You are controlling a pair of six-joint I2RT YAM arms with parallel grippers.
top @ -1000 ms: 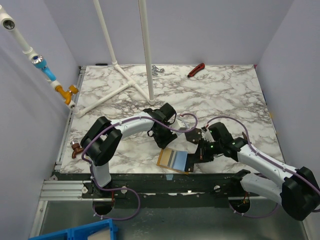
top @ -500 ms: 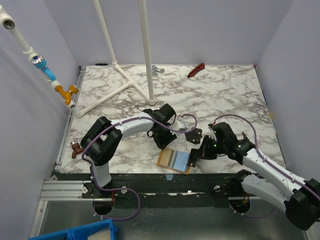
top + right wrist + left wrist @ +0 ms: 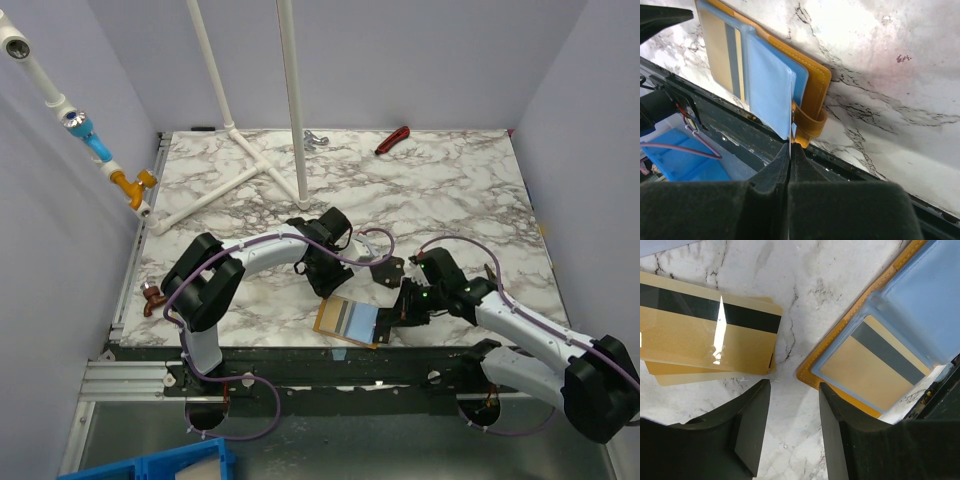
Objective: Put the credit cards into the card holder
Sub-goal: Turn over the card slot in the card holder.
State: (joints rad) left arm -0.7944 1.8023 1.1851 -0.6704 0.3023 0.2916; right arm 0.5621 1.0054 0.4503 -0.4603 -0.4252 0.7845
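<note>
Right tool [image 3: 790, 150] drawn back nearer, card holder [image 3: 771, 80] partly cut off

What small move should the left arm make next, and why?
Probably lower the left gripper onto the top gold card and close. Its jaws stand open just beside the stack of loose cards on the table, holding nothing, and one card already sits in the holder. The right gripper looks shut on a blue sleeve's edge.
</note>
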